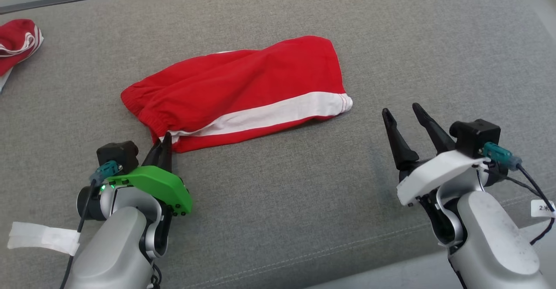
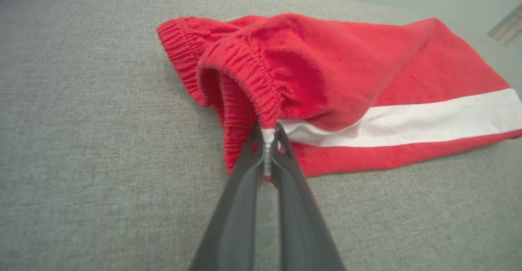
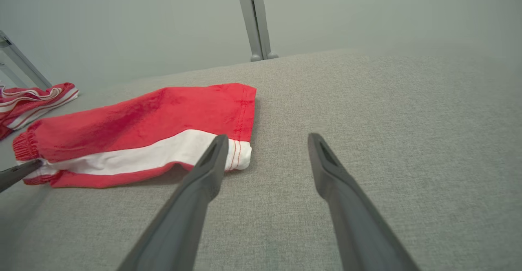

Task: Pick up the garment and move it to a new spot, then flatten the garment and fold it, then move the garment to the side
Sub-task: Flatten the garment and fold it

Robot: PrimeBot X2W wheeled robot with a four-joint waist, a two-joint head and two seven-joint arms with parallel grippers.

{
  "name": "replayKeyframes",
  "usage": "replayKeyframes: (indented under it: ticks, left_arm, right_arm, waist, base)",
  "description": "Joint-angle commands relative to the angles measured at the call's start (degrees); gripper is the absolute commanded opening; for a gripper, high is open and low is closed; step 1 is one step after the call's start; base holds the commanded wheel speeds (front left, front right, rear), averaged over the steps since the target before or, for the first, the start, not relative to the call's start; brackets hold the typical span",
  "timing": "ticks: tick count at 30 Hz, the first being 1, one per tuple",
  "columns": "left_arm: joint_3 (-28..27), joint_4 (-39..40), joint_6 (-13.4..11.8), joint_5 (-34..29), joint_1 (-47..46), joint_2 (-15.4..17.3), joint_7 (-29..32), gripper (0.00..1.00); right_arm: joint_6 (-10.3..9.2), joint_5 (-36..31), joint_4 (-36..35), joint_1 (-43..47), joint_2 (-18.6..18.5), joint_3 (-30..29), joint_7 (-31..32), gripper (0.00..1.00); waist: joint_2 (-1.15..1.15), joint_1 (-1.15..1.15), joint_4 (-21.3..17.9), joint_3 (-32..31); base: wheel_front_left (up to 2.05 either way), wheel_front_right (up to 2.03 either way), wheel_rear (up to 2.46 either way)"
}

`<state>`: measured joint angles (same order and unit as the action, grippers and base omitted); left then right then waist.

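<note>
Bright even diffuse light; faint shadow under garment [image 3: 134,118]; left wrist view soft.

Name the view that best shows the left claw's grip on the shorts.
Left wrist view: left claw pinching the shorts' waistband, close up. Head view shows it from behind; right wrist view, a fingertip at its edge.

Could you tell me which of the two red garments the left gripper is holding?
The red shorts with the white band: the left gripper pinches their waistband corner. The other garment lies bunched at the far left, untouched.
</note>
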<state>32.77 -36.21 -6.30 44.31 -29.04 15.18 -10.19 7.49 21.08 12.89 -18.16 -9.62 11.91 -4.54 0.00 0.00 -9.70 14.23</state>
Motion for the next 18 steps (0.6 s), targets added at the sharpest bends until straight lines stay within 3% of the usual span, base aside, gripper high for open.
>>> replayKeyframes:
  ticks: [1,18]
  left_arm:
    - [-0.4,0.6,-0.3,-0.4,-1.1,0.5,-0.7,0.0]
    - [1.2,3.6,-1.0,-1.1,-3.0,-0.6,-0.2,0.0]
  right_arm:
    - [0.0,2.5,1.8,-2.2,0.0,0.5,0.6,1.0]
    - [0.0,19.0,23.9,-18.7,-0.2,9.6,4.4,1.0]
  waist:
    - [0.0,0.0,0.7,0.4]
    - [0.0,0.0,5.0,3.8]
  base:
    - [0.0,0.0,0.0]
    - [0.0,0.0,0.0]
